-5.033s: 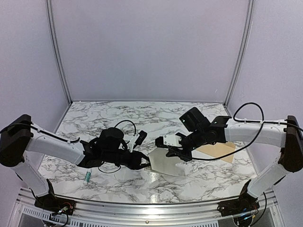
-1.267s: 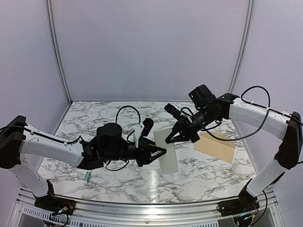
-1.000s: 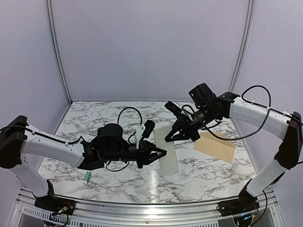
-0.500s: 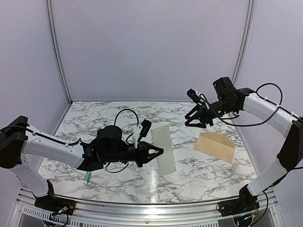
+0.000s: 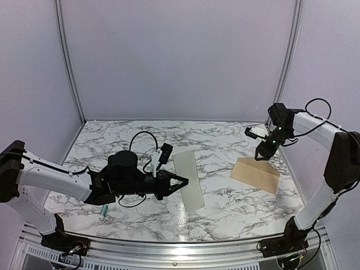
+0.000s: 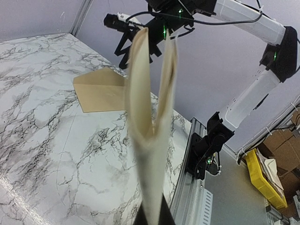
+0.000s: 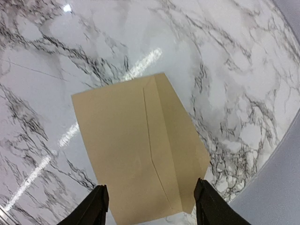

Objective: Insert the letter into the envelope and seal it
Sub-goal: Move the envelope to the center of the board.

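The letter [image 5: 189, 181] is a cream sheet folded into a long narrow strip, lifted off the table at the centre. My left gripper [image 5: 181, 181] is shut on its lower edge. In the left wrist view the letter [image 6: 149, 140] rises from the jaws [image 6: 152, 216] as a loose fold with two open leaves. The envelope [image 5: 256, 174] lies flat on the marble at the right, flap open. My right gripper [image 5: 261, 153] hovers over its far edge, open and holding nothing. In the right wrist view the envelope [image 7: 136, 154] lies below, between the spread fingers [image 7: 99, 206].
A small green-and-white tube [image 5: 103, 211] lies on the marble table [image 5: 140, 138] near the left front. Metal frame posts [image 5: 287, 62] and purple walls enclose the back and sides. An aluminium rail [image 5: 180, 250] runs along the front edge.
My right gripper opened, let go of the letter and swung right and back to above the envelope. My left gripper shut on the letter and now holds it alone, higher up.
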Robot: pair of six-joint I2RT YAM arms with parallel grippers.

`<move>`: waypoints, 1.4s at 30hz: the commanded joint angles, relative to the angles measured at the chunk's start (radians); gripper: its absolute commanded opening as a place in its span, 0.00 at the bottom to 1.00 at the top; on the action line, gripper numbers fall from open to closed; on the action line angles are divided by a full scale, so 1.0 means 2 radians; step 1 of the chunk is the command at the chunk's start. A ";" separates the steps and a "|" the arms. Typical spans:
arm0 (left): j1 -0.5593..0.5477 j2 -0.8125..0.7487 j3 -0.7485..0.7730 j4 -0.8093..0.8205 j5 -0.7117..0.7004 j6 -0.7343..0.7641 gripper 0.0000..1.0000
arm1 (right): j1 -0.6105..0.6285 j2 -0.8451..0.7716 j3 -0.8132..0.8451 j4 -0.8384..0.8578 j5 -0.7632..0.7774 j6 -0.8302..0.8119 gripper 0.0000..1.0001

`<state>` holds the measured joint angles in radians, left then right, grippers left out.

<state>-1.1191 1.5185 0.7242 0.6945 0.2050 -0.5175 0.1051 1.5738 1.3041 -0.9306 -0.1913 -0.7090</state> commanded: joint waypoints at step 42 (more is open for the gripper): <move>-0.046 0.034 0.059 -0.017 0.091 -0.017 0.00 | -0.108 0.205 0.096 -0.076 -0.028 -0.141 0.14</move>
<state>-1.2064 1.5875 0.8181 0.6521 0.3851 -0.5568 -0.1028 2.0083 1.4643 -1.0176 -0.1528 -0.9672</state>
